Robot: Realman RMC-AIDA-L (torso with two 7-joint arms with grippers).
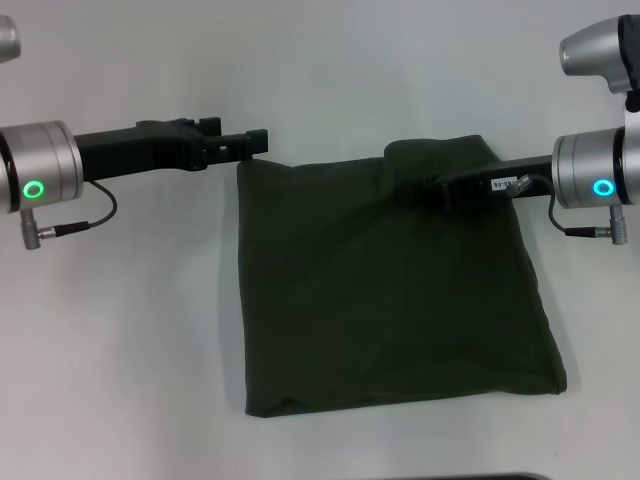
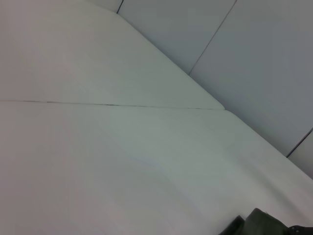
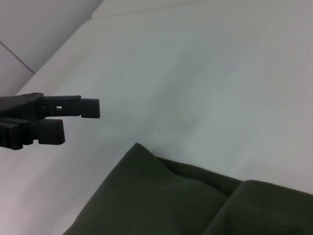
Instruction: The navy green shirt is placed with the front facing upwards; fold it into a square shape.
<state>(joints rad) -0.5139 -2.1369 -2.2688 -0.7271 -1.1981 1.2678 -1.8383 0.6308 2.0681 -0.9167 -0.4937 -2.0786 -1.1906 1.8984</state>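
Navy green shirt folded roughly square, centre-right of frame on white counter.
Left tool released at its upper-left corner; right tool over upper-right fold, grip state unclear.

Three cameras over one folding table.
The head view looks steeply down; both wrist views skim low, sharing the shirt corner at the bottom.

No readable text anywhere. The right arm carries a small white label, print too tiny to make out.
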